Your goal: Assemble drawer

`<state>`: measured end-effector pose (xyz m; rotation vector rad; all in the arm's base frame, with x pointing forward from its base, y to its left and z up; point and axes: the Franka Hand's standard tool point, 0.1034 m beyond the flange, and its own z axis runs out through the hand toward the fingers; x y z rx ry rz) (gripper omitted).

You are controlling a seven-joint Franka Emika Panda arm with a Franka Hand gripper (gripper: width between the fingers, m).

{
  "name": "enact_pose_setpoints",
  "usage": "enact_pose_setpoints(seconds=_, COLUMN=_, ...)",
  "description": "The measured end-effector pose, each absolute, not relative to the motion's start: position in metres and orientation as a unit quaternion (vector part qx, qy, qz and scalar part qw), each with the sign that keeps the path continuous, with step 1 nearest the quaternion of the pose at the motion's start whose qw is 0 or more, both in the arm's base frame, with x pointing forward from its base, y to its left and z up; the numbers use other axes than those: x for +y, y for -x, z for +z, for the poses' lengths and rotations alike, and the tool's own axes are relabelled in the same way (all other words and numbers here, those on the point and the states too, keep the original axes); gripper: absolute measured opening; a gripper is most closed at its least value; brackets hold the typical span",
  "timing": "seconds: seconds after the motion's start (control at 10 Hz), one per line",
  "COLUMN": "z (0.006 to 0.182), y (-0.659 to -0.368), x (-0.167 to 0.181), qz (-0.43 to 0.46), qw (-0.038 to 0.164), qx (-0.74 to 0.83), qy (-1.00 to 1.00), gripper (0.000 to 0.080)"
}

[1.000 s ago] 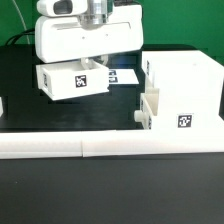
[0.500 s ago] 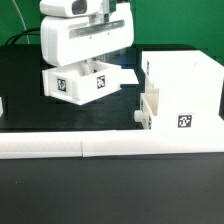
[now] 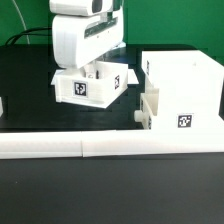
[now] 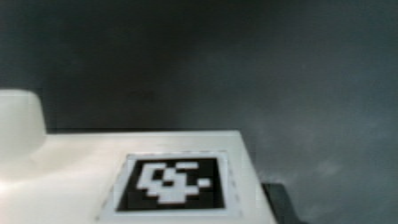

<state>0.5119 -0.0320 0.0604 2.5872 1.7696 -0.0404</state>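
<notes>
my arm (image 3: pixel 85 35) comes down from the top of the exterior view, its big white head over a small white tray (image 3: pixel 90 84) that sits just under it. the tray is turned at an angle, with one black-and-white tag (image 3: pixel 81 88) facing the camera and a second tag (image 3: pixel 118 83) on the side toward the exterior view's right. my gripper (image 3: pixel 95 72) reaches into the open top of the tray, but the head and the tray walls hide the fingertips, so i cannot tell whether the fingers are spread, pressed together or pinching a wall. i also cannot tell whether the tray rests on the black table (image 3: pixel 30 100) or hangs a little above it.

the tall white shell (image 3: pixel 183 85) of the drawer stands at the exterior view's right, apart from the tray, with a gap of dark table between them. a second tray (image 3: pixel 150 108) sits partly in the shell's lower front, its small knob (image 3: pixel 138 115) sticking out toward the exterior view's left, and a tag (image 3: pixel 185 122) shows on the shell's front face. a long low white wall (image 3: pixel 100 147) runs across the front of the table.

in the wrist view i see a flat white surface (image 4: pixel 80 160) of the tray close up, with a blurred tag (image 4: pixel 173 183) on it, a rounded white part (image 4: pixel 18 125) at one edge, and dark table (image 4: pixel 214 60) beyond.
</notes>
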Motion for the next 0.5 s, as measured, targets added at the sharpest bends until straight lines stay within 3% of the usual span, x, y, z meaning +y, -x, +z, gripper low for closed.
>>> enact_pose_setpoints(seconds=0.5, z=0.063, y=-0.522, x=-0.031, qz=-0.029, qw=0.01, qx=0.707, qy=-0.707, gripper=0.0042)
